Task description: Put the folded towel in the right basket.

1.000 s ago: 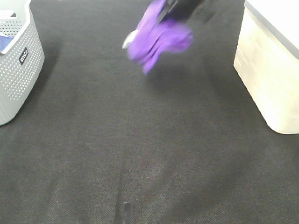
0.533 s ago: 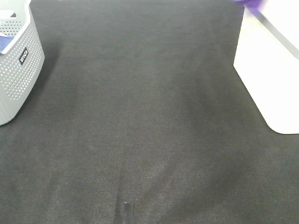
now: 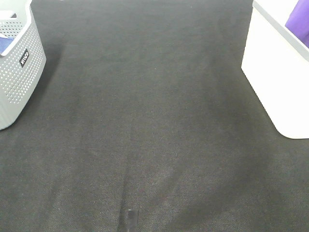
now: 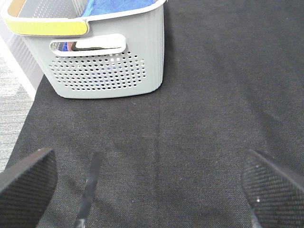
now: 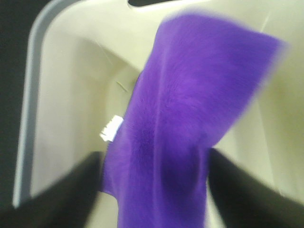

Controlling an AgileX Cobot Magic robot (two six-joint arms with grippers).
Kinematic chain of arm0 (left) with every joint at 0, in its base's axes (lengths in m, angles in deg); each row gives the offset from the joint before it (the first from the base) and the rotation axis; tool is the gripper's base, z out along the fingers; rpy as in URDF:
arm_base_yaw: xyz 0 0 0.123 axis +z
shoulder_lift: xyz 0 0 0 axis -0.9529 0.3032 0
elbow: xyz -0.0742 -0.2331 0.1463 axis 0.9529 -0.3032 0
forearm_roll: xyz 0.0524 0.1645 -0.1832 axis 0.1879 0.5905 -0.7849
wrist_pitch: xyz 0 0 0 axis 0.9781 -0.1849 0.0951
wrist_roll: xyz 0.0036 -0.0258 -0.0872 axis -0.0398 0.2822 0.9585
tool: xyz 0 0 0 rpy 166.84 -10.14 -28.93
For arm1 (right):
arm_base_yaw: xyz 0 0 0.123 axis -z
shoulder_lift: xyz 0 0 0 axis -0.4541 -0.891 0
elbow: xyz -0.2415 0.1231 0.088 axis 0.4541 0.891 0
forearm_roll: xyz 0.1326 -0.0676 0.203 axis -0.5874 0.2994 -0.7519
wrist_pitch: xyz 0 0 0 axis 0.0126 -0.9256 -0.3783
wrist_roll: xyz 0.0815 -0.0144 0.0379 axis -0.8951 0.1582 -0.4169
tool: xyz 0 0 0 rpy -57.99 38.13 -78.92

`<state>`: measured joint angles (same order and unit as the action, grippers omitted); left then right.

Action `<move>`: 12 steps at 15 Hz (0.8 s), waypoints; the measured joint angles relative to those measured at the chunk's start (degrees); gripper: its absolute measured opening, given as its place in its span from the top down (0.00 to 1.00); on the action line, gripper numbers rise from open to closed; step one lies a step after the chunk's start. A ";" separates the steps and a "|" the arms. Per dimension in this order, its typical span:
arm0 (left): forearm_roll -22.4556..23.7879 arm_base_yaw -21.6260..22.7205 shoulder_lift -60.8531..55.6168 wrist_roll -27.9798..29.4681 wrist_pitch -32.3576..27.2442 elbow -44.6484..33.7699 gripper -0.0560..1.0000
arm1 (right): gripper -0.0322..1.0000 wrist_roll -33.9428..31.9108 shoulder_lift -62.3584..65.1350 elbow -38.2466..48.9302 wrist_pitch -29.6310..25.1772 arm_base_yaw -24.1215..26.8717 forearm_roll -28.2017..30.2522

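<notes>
The purple folded towel (image 5: pixel 180 118) hangs between my right gripper's (image 5: pixel 152 190) fingers, which close on its two sides, above the inside of the cream right basket (image 5: pixel 61 104). In the exterior high view only a corner of the towel (image 3: pixel 300 19) shows over the right basket (image 3: pixel 270 72) at the far right edge; the right arm is out of that view. My left gripper (image 4: pixel 147 190) is open and empty, high over the black mat in front of the grey basket (image 4: pixel 104 61).
The grey perforated left basket (image 3: pixel 19 67) stands at the left edge and holds blue cloth (image 4: pixel 118 5). A black mat (image 3: pixel 145 121) covers the table between the baskets. A thin dark strip (image 3: pixel 131 220) lies near the front edge.
The right arm carried the purple towel from the back middle of the mat to the right and out of the exterior view; the towel now hangs over the inside of the right basket.
</notes>
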<state>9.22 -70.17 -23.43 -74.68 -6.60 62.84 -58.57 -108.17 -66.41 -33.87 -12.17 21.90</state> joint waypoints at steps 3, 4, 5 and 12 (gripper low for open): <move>0.00 0.00 0.00 0.00 0.00 0.00 0.01 | 0.04 -1.32 0.06 0.00 -1.66 -0.06 1.38; 0.00 0.00 0.00 0.00 0.00 0.00 0.01 | 0.03 -2.18 0.11 0.00 -1.83 -0.06 1.32; 0.00 0.00 0.00 0.00 0.00 0.00 0.01 | 0.03 -2.29 0.29 0.00 -2.35 -0.06 1.32; 0.00 0.00 0.00 0.00 0.00 0.00 0.01 | 0.02 -5.10 9.00 0.00 -7.28 -16.44 5.67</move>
<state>9.22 -70.17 -23.43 -74.68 -6.60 62.84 -63.67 -99.17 -66.41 -41.14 -28.61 27.57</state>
